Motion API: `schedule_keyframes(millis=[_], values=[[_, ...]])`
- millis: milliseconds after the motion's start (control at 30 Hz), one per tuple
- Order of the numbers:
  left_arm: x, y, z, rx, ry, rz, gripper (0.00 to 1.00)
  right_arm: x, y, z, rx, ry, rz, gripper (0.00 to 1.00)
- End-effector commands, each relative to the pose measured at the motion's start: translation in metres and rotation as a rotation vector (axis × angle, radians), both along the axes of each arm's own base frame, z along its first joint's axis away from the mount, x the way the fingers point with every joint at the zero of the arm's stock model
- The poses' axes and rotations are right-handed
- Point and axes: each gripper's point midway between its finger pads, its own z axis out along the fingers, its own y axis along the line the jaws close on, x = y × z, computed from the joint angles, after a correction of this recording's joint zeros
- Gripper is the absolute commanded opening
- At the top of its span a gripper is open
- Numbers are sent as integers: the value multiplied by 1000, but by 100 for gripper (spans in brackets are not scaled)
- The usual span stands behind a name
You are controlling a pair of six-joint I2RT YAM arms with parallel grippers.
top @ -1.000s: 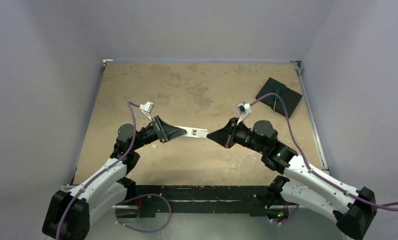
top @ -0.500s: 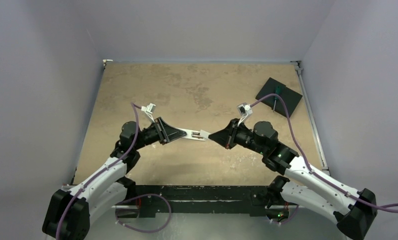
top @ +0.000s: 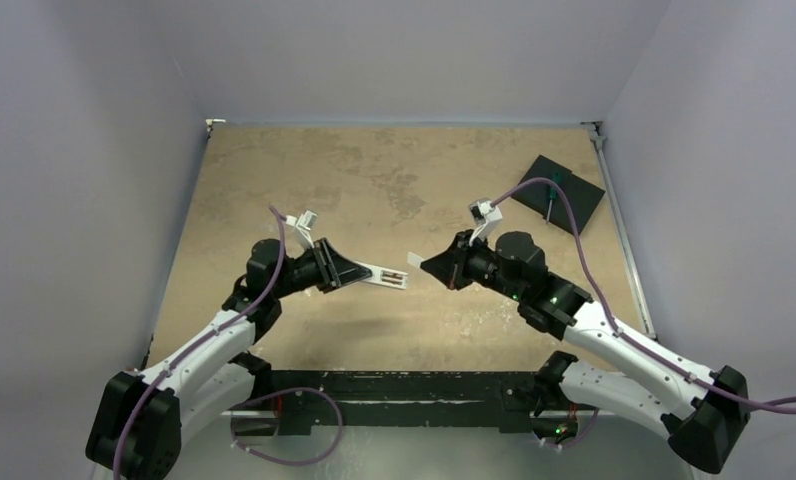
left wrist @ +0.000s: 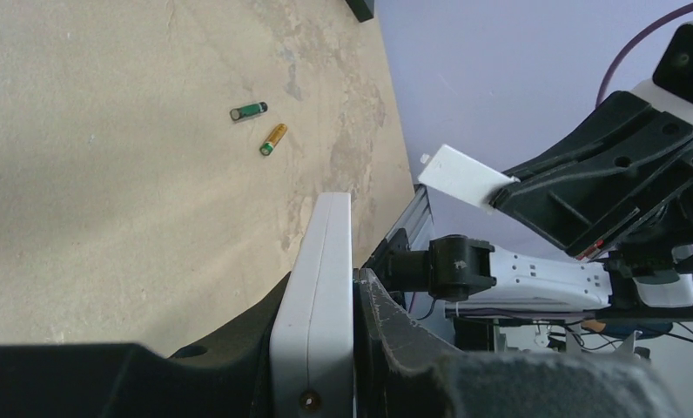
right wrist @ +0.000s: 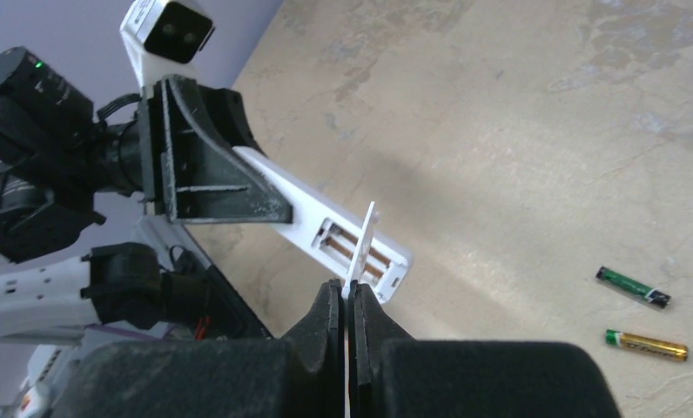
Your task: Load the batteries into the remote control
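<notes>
Two grippers are working above the table (top: 374,170), and each is holding one white part. The left gripper (top: 362,272) is clamping the one remote control (right wrist: 326,228) by its near end, so that end is sitting buried between the black jaws and the rest is sticking out over the table. The right gripper (right wrist: 347,296) is pinching one thin white battery cover (right wrist: 362,248) by its edge, jaws nearly together, just beside the remote's far end and apart from it. The open recess is showing two empty slots. Two cells are lying side by side on the table, close together but not touching: a green-and-dark battery (right wrist: 634,287) and a gold battery (right wrist: 646,345). Neither is showing up in the top view. One black pad (top: 558,193) is sitting at the far right corner, and the thin tool on it is too small to make out.
</notes>
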Motion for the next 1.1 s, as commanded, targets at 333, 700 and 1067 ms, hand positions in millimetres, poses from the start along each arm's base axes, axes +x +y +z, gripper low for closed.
schedule_keyframes(millis=[333, 700, 1067], values=[[0, 2, -3, 23, -32, -4, 0, 63, -32, -11, -106, -24, -99, 0], [-1, 1, -7, 24, -24, -8, 0, 92, -60, -46, -33, 90, -147, 0], [-1, -1, -11, 1, -6, -14, 0, 110, -90, -90, 39, 223, -209, 0]])
